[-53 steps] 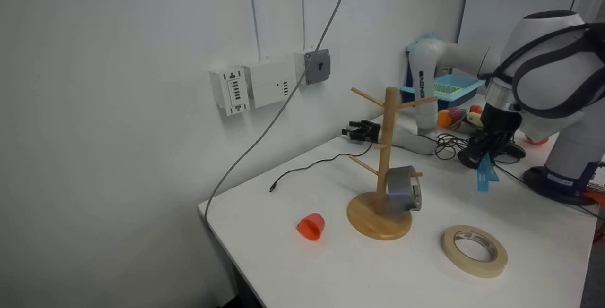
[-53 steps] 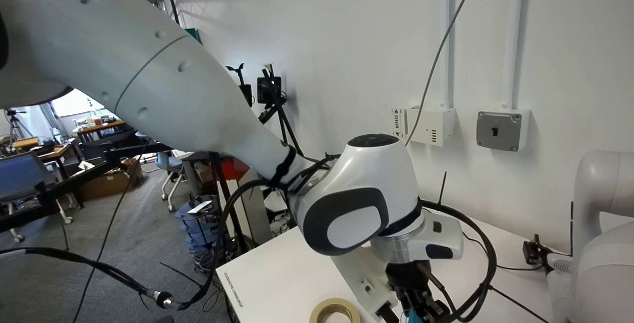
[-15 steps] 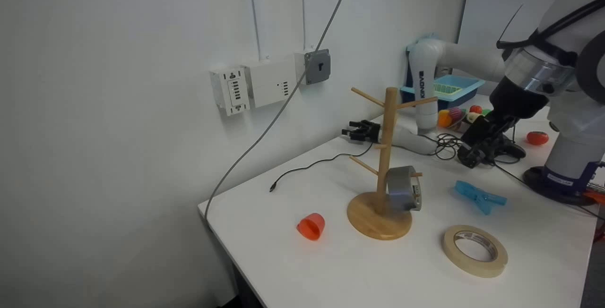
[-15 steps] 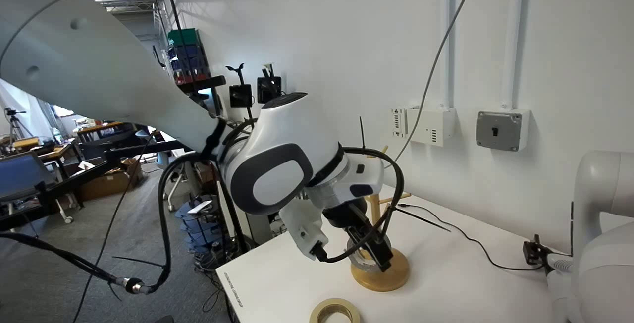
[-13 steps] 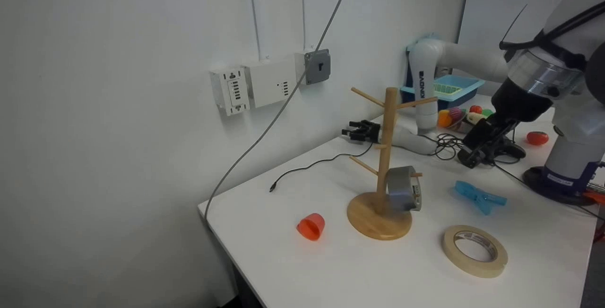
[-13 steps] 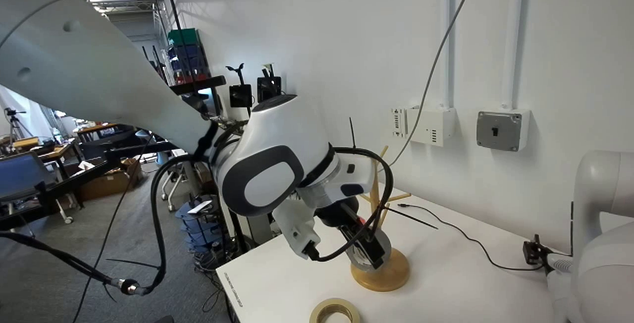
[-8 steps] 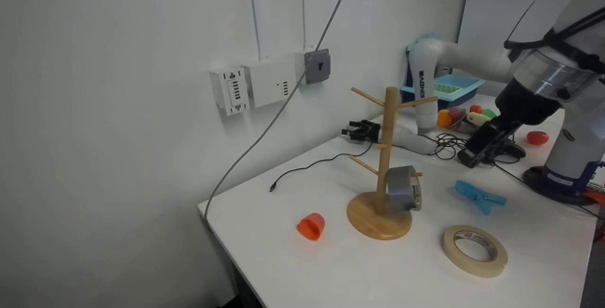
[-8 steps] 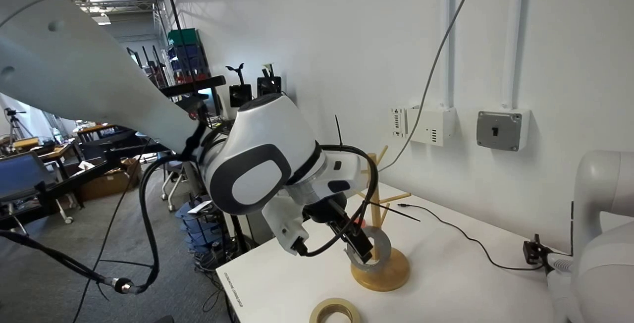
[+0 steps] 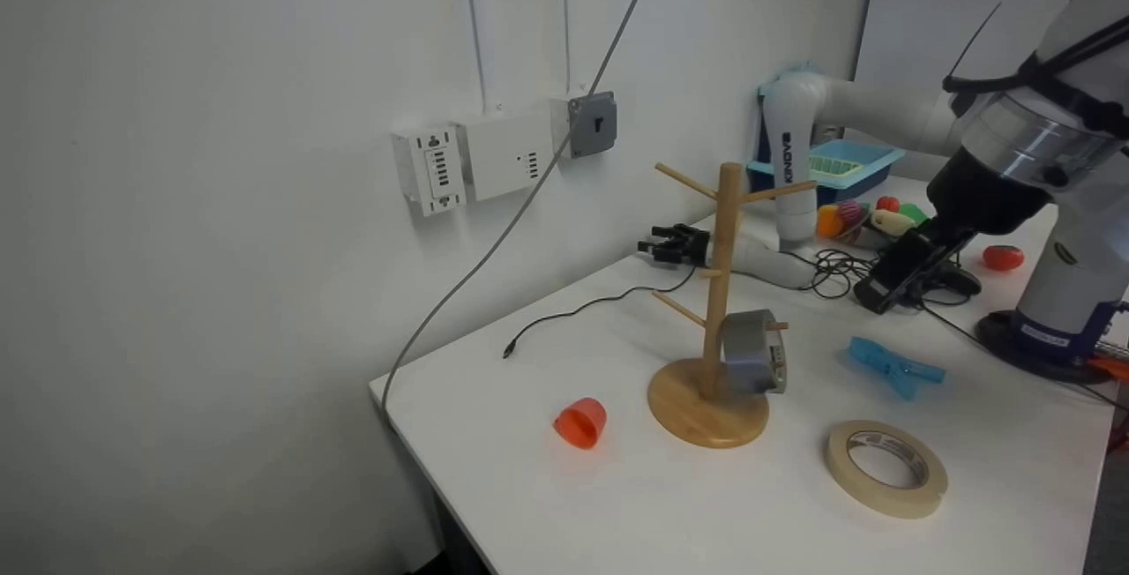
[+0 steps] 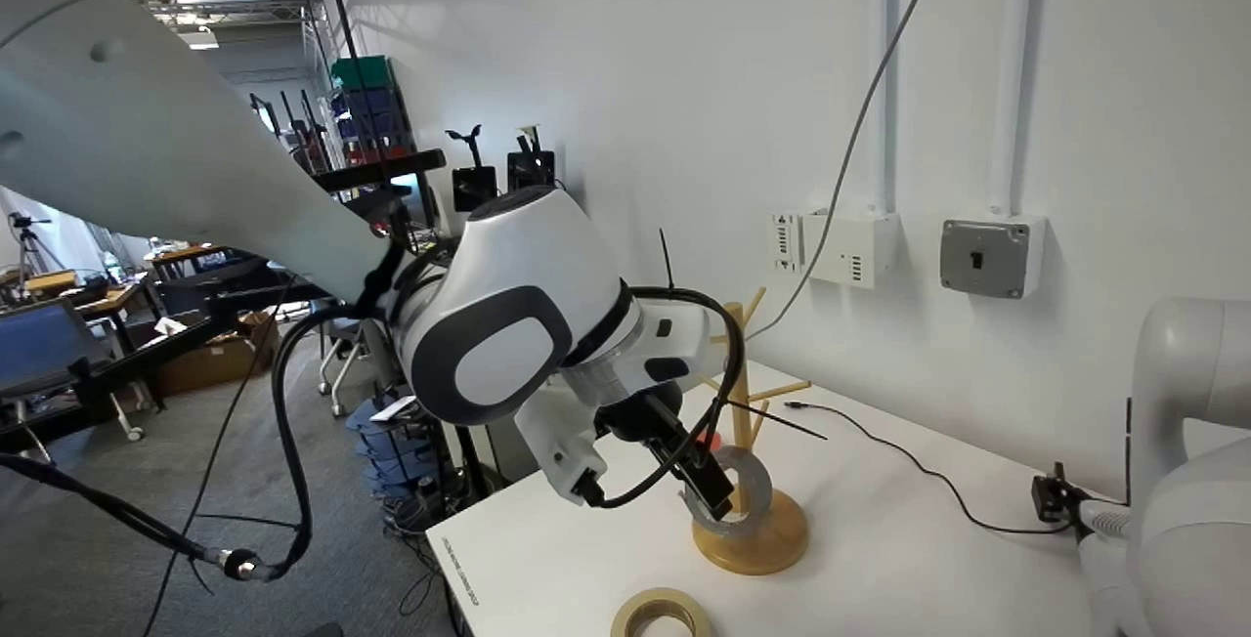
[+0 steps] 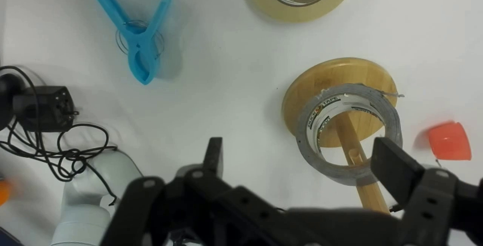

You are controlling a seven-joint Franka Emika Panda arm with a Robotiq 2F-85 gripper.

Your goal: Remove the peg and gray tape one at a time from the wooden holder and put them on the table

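The light-blue peg [image 9: 891, 366] lies on the white table [image 9: 706, 513], its handles spread in the wrist view [image 11: 139, 44]. Around a low branch of the wooden holder [image 9: 725, 231] hangs the gray tape [image 9: 746, 353], resting against the pole. My gripper [image 11: 297, 139] is open and holds nothing. In the wrist view its right finger [image 11: 396, 170] overlaps the lower right rim of the gray tape [image 11: 306, 140]. An exterior view shows the gripper [image 9: 873, 297] beside the holder with a gap to the tape. The holder stands upright on its disc base [image 10: 772, 549].
A beige tape roll [image 9: 900, 503] lies flat near the peg. An orange-red cup [image 9: 579, 422] lies on its side beyond the holder. Another white arm [image 9: 794, 143], black cables [image 11: 71, 159] and a blue bin [image 9: 856, 165] occupy the wall side.
The peg hung from my gripper earlier; it has been let go and lies on the table. My gripper opened and shifted over towards the holder, slowing almost to a standstill in the last half second.
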